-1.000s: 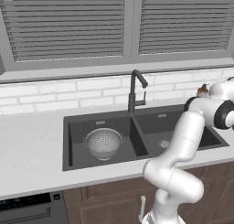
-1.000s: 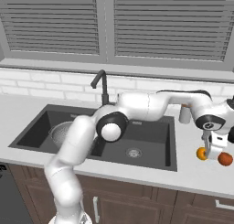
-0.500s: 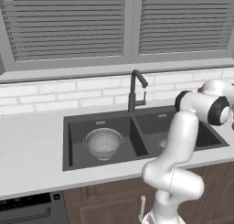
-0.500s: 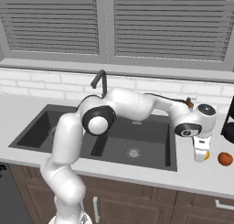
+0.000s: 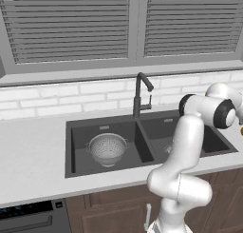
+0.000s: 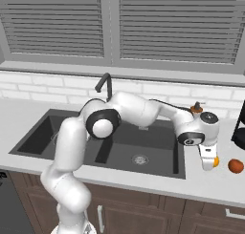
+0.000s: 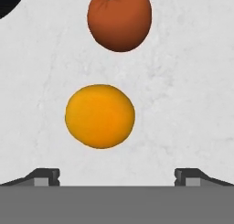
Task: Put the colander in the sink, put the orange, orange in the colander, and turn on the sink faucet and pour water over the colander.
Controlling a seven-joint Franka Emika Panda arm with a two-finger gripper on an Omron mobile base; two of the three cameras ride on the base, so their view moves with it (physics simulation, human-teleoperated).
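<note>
Left basin of the sink (image 5: 76,146): the colander (image 5: 107,149) sits upright, with no fruit in it. Behind the divider stands the sink faucet (image 5: 140,95), with no stream visible. Right counter (image 6: 210,187): the gripper (image 6: 208,164) hangs with jaws spread wide and nothing between them, just short of the nearer orange (image 7: 100,116); the darker orange (image 7: 119,18) lies just beyond, apart from it. Risk: the round fruit may roll aside if one finger (image 7: 45,176) touches first, or be nudged into its neighbour.

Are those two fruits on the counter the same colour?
No. The nearer orange is bright yellow-orange, the farther one darker reddish-orange; the hand view shows it best.
</note>
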